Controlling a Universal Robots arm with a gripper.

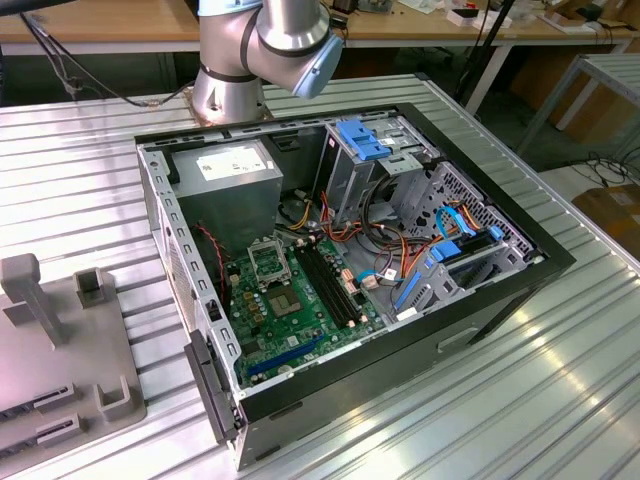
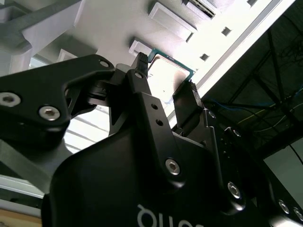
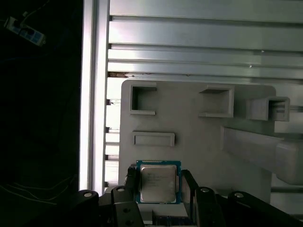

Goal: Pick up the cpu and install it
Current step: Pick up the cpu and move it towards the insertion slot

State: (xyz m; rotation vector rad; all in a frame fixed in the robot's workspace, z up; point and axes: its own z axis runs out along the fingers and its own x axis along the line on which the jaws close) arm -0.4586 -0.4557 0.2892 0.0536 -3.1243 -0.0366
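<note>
Two end effector fingers tight on the cpu, one edge hidden.

my gripper clamps the cpu by two opposite edges, with the pale grey tray behind it.

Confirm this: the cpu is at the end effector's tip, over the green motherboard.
Not right. The cpu is at the tip of the end effector, but it is over the grey fixture plate, as the first wrist view shows. The green motherboard lies inside the open computer case in the exterior view.
</note>
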